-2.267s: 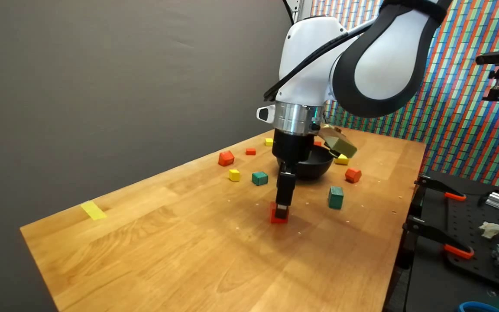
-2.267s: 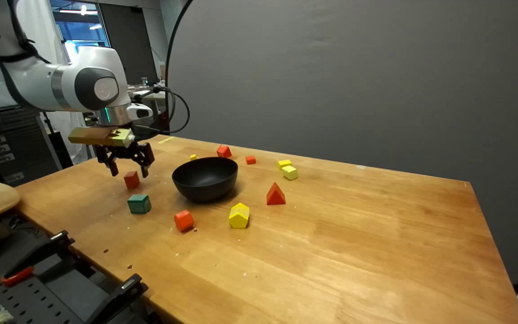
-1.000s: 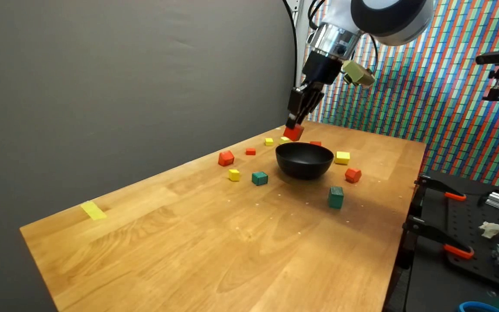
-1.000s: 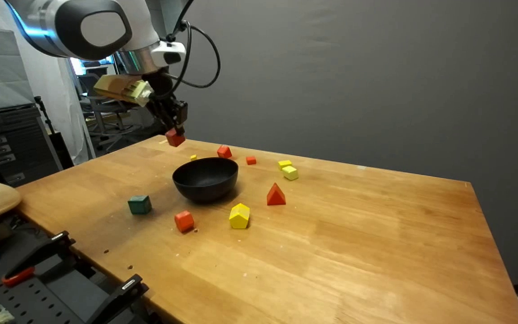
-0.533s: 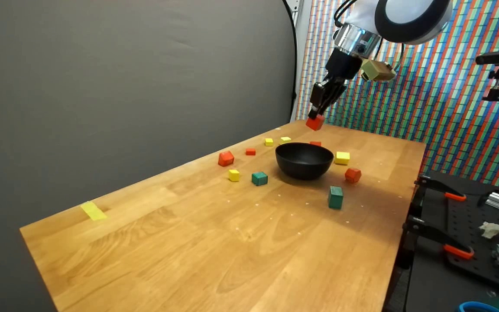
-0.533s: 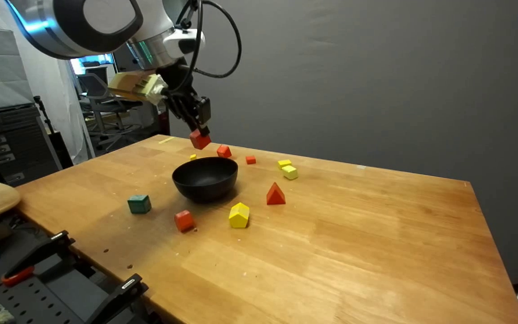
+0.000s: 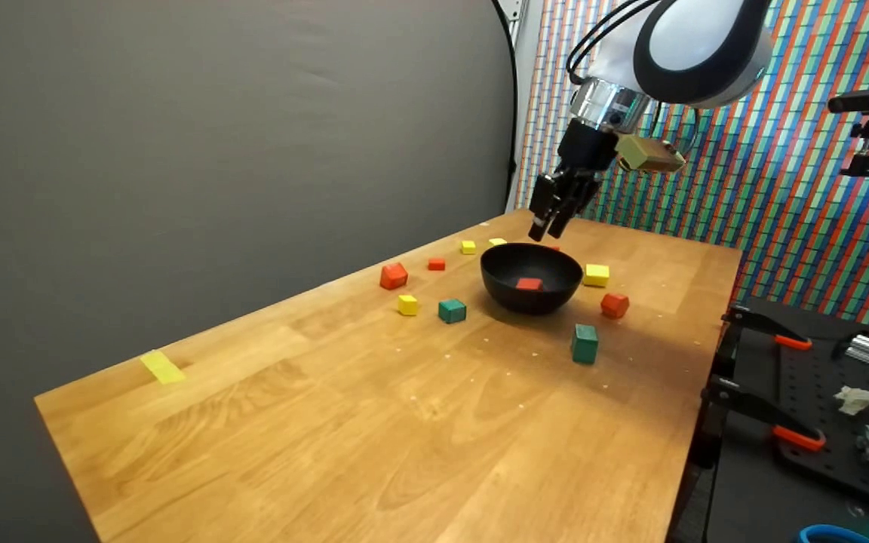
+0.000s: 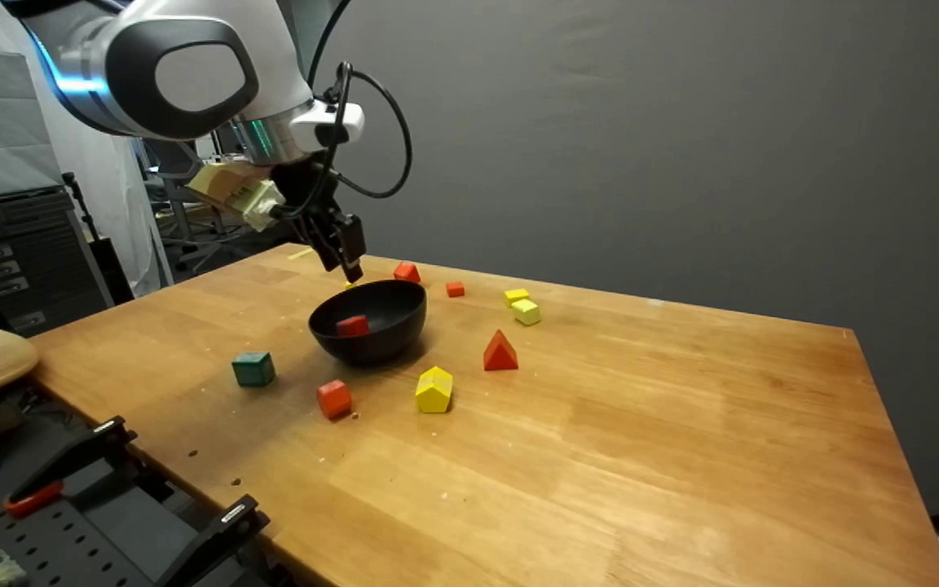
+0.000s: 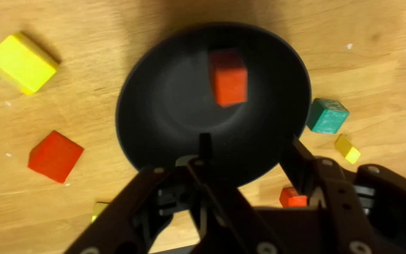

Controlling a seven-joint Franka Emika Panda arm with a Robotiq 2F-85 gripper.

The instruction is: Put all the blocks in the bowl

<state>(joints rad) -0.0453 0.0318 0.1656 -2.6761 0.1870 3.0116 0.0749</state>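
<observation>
A red block point(image 9: 229, 83) lies inside the black bowl point(image 9: 185, 95), below and just ahead of the gripper point(image 9: 247, 147), whose fingers point(image 9: 300, 164) stand spread with a gap between them. In the wrist view, a yellow pentagonal block point(image 9: 21, 63) and a red triangular block point(image 9: 55, 156) rest to the gripper's left, with a green block point(image 9: 328, 116) and a small yellow block point(image 9: 347, 149) to its right; an orange-red block point(image 7: 615, 305) and a green cuboid point(image 7: 584, 344) sit down to its right in an exterior view. All share a wooden table point(image 7: 329, 422), with a dark grey backdrop point(image 7: 216, 151) along one long edge and, behind the gripper in that exterior view, a striped multicoloured panel point(image 7: 819, 211). Two black clamps point(image 7: 755, 407) line the opposite edge, beside a perforated black board point(image 7: 804, 369). A broad run of wood grain stretches from beneath the gripper to a strip of yellow tape point(image 7: 163, 366), well apart from it near a corner. The white arm point(image 8: 200, 77) leans in from above, its wrist point(image 8: 274, 134) tilted, so the gripper slants down to just over the bowl's rim; it does not touch the rim. A tan box point(image 8: 233, 191) hangs beside the wrist.
</observation>
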